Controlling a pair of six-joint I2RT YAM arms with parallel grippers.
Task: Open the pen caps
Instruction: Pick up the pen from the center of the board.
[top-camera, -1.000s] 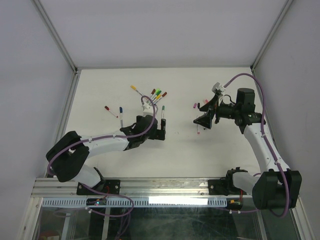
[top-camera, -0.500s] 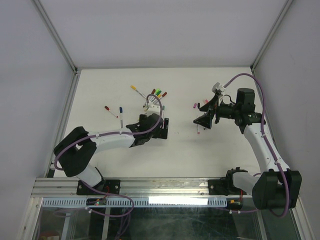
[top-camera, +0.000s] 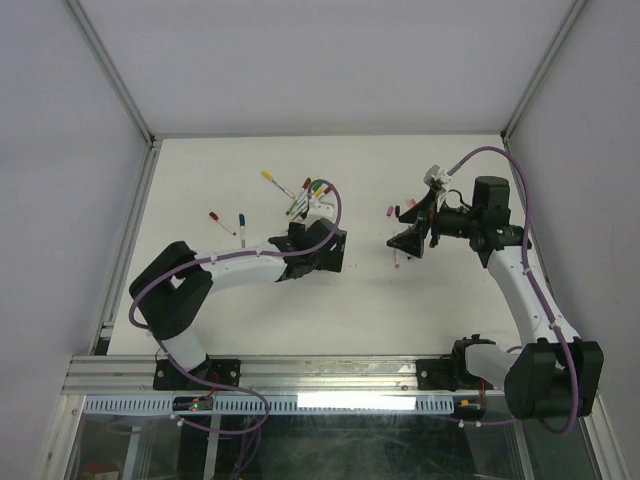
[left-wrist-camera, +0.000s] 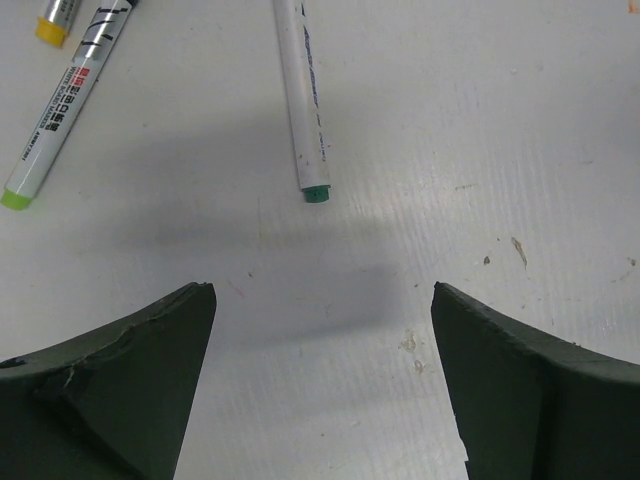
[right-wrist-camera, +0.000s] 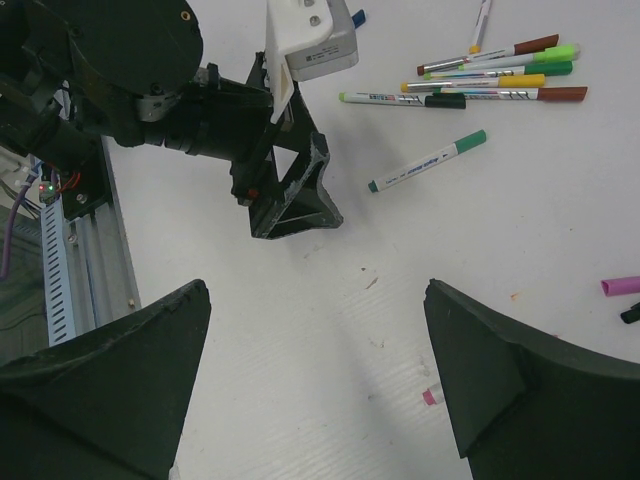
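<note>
Although one pink cap (right-wrist-camera: 620, 286) lies loose near our right claw (right-wrist-camera: 317, 290), we judge most pens (top-camera: 308, 190) on the bench (top-camera: 220, 300) capped; both claws gape empty, our left claw (left-wrist-camera: 320, 290) hovering just short of the green pen (left-wrist-camera: 303, 90).

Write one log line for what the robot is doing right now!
left gripper: open, empty | right gripper: open, empty | green pen: flat on table, ahead of left gripper

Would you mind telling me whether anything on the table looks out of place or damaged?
Nothing looks spilled or broken. In the right wrist view a loose pink cap lies beside a small black piece at the right edge, well apart from the clustered pens. One green pen also lies alone, away from that cluster.
</note>
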